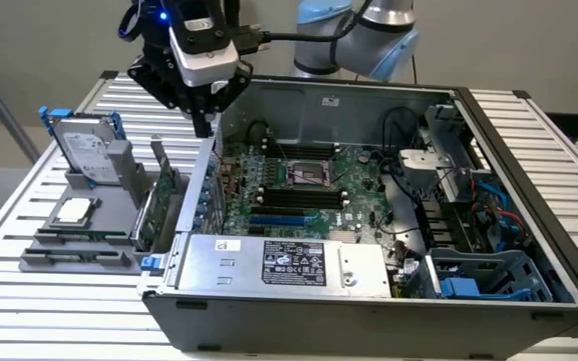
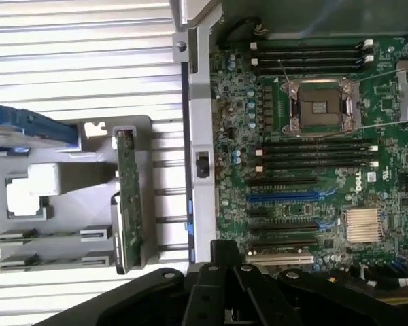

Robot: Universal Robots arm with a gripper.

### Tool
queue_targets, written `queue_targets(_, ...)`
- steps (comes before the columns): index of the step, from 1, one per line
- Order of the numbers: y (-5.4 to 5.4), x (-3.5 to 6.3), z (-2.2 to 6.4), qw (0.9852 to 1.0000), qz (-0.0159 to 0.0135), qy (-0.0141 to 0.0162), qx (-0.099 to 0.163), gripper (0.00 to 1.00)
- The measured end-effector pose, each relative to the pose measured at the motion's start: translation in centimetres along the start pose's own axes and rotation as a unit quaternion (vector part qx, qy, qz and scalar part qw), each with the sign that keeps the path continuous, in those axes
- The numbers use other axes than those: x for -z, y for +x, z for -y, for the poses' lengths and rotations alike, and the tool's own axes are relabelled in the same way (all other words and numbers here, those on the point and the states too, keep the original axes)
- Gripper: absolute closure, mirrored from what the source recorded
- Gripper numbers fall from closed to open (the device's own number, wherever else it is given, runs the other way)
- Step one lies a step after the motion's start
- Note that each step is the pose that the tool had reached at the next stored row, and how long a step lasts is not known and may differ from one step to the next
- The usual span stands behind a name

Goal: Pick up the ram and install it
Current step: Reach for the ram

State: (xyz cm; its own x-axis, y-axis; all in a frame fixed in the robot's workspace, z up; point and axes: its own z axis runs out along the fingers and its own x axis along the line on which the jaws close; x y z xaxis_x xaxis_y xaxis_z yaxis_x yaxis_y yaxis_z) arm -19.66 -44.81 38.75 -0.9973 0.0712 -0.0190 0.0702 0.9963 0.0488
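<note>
Hovering | claw point(image 1: 205, 128) above computer case point(image 1: 299, 323) side wall | closed

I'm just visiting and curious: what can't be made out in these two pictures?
Exterior view: print on the power supply label, too small.
Exterior view: ram chips, stick seen edge-on.
Wrist view: drive, cut off by the edge.
Wrist view: card face, seen edge-on.

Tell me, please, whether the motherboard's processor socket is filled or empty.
Empty: the socket shows a bare dark centre inside its metal frame, with no chip seated.
</note>
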Motion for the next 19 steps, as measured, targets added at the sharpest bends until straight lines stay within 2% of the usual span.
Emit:
queue_targets(9,4.0,-0.05,1.71,1.0000,0.0000,0.0001,0.000,1.00)
queue_targets(19,8.5,-0.54,2.91,1.0000,0.0000,0.0000,0.000,1.00)
